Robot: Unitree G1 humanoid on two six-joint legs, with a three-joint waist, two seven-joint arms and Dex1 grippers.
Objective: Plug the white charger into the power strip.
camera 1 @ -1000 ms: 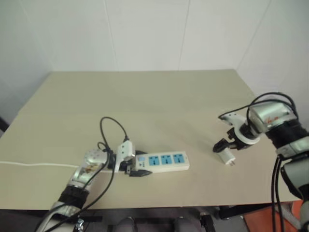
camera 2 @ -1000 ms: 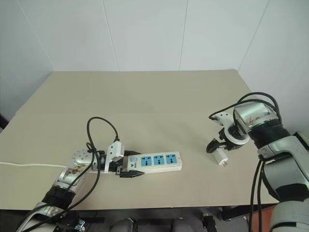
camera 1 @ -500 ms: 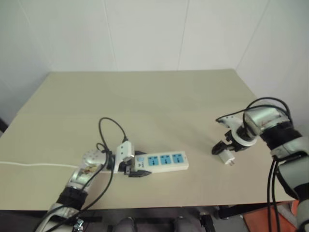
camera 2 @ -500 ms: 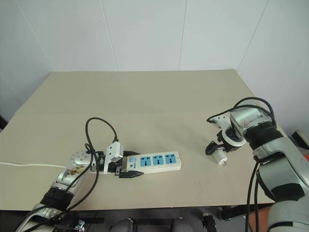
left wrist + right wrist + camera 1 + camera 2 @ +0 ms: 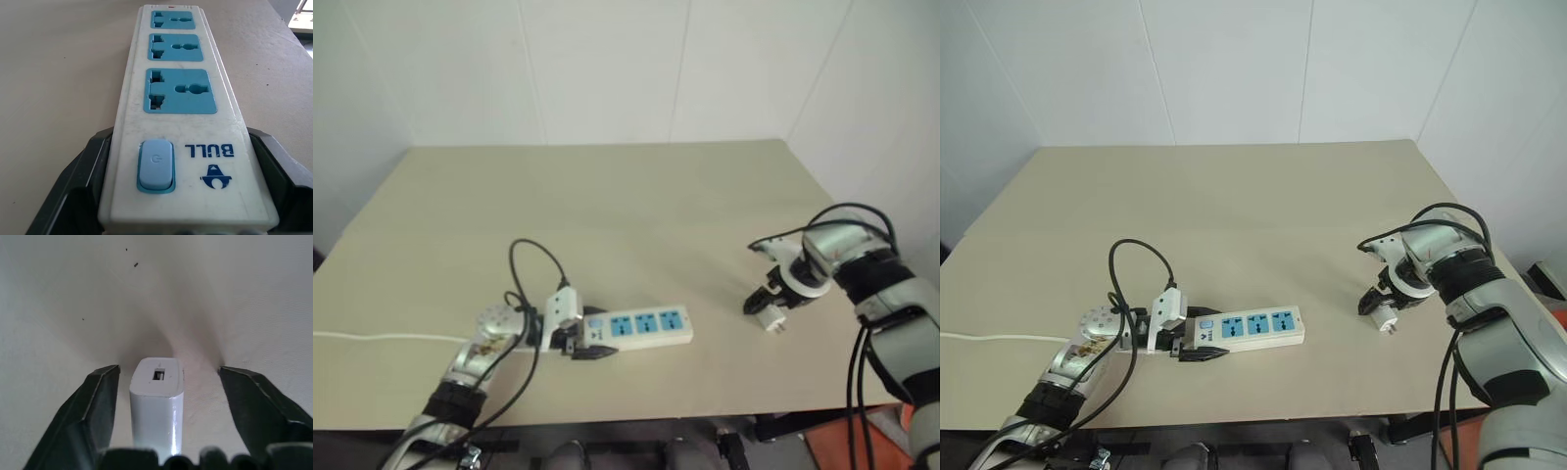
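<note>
With the left gripper (image 5: 585,345) clamped on the switch end of the power strip (image 5: 641,326), the right gripper (image 5: 164,418) straddles the white charger (image 5: 156,396) lying on the worktop (image 5: 607,215), jaws apart with uneven gaps, so closing could likely skew or squirt it sideways.

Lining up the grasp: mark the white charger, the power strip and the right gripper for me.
white charger (image 5: 156,396), right wrist view, its body.
power strip (image 5: 177,127), left wrist view, white top face.
right gripper (image 5: 767,304), left eye view, between the fingertips.
</note>
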